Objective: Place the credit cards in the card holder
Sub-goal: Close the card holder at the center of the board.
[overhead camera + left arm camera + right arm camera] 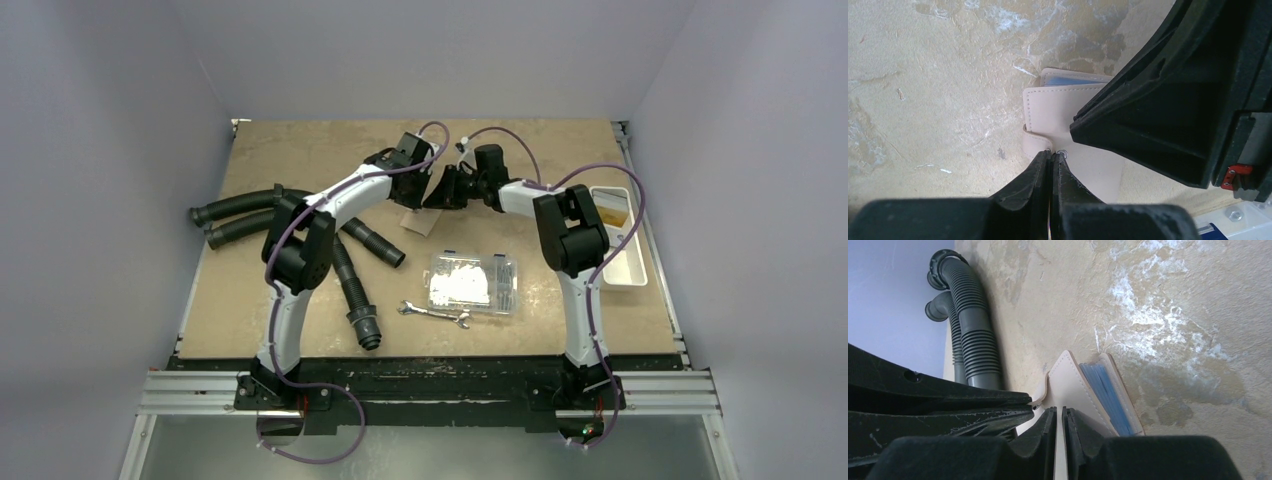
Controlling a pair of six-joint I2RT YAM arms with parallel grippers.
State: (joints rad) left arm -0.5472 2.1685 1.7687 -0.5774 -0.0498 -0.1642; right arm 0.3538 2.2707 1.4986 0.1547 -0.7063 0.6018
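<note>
The card holder [1068, 385], pale tan, sits near the middle of the surface [300, 160], partly opened. The light-blue credit cards [1105, 390] are tucked in its pocket with their edges showing. The left tool [1053, 154] pinches its lifted flap tight, and the right tool [1059, 412], nearly closed, is over the holder. Grey hoses [970, 340] lie toward the left edge.

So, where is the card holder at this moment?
In the top view the card holder is at the table's far middle, beyond the clear plastic box, pinched by the left fingers.
</note>
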